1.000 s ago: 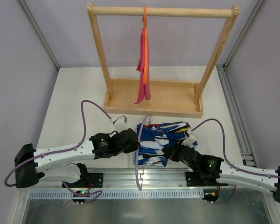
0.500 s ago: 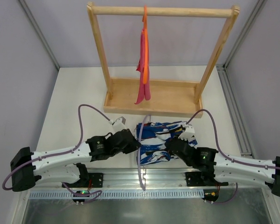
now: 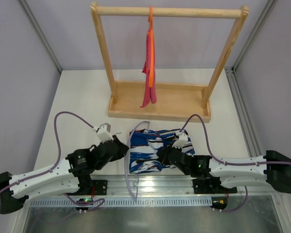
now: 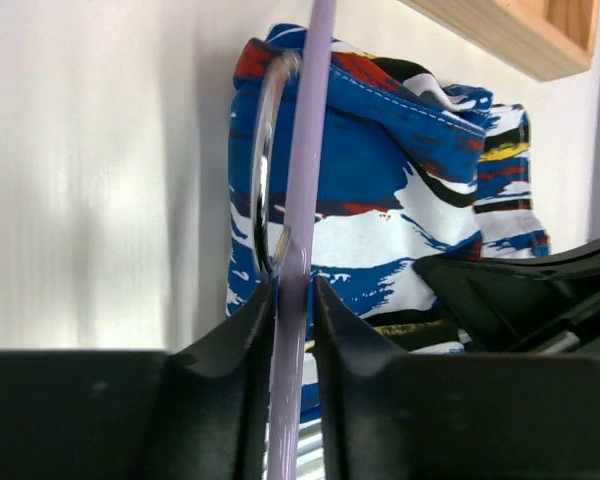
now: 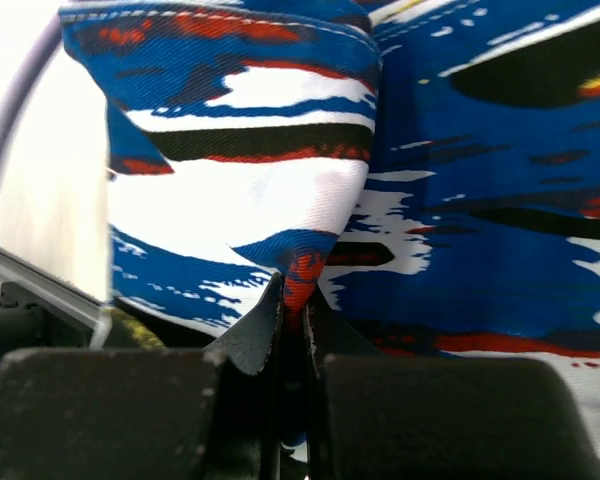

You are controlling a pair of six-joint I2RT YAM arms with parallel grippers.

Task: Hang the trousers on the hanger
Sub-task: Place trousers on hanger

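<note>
The trousers [image 3: 150, 145], a bunched print of blue, white, red and black, lie on the table just in front of the wooden rack. My right gripper [image 3: 164, 154] is at their near right side, shut on a raised fold of the cloth [image 5: 280, 200]; its fingertips [image 5: 295, 285] pinch a red and blue tip. The lilac hanger [image 3: 127, 160] stands on edge along the trousers' left side. My left gripper [image 3: 120, 145] is slightly open around its thin bar [image 4: 310, 150], and the silver hook [image 4: 261, 180] rises just beyond the fingertips [image 4: 293, 285]. A lilac arc of the hanger [image 5: 15, 95] also shows left of the cloth.
The wooden rack [image 3: 160, 104] stands behind the trousers, with an orange hanger and pink cloth [image 3: 149, 63] on its top bar. An aluminium rail [image 3: 150, 187] runs along the near edge, and the hanger's lower end reaches over it. Metal frame posts border both sides.
Both grippers have moved left. The hanger and the trousers have shifted left with them.
</note>
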